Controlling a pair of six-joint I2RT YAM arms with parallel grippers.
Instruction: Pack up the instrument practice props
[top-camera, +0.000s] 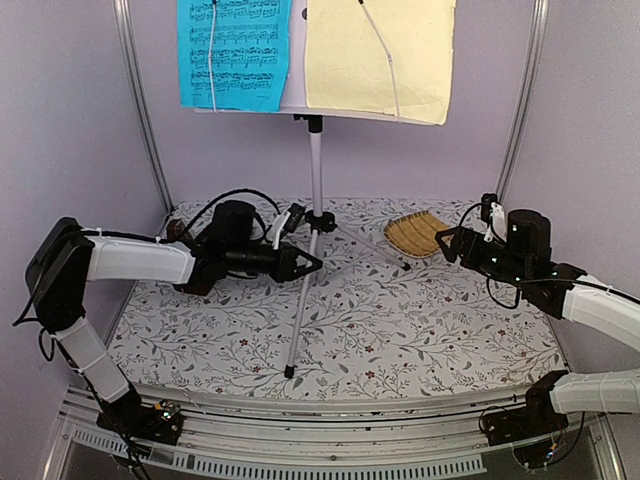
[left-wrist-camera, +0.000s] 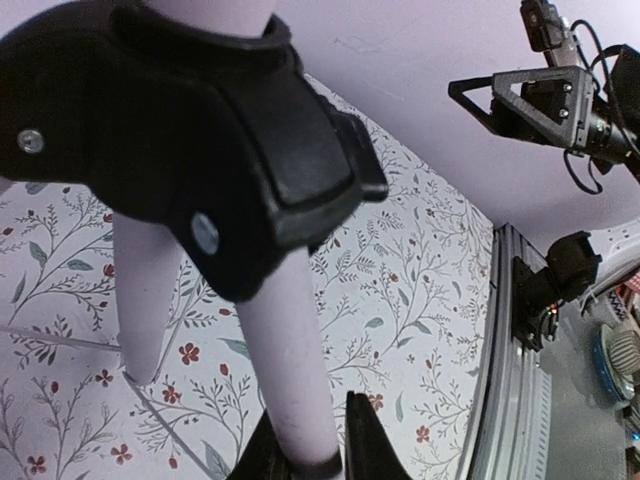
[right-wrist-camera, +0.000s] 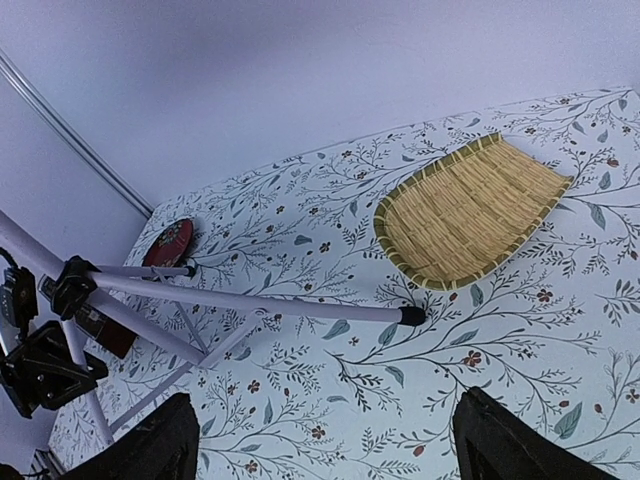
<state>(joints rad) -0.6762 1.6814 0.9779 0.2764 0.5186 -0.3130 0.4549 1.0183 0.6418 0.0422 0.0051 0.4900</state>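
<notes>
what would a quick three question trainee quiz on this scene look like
1. True or false: the right pincer is shut on the woven tray.
2. What does the left pincer grip? A, the metronome. B, a leg of the music stand. C, the yellow sheet.
3. Fill in: in the top view, the left-hand sheet on the stand's desk is coloured ___.

Key:
1. False. It is open and holds nothing.
2. B.
3. Blue.
</notes>
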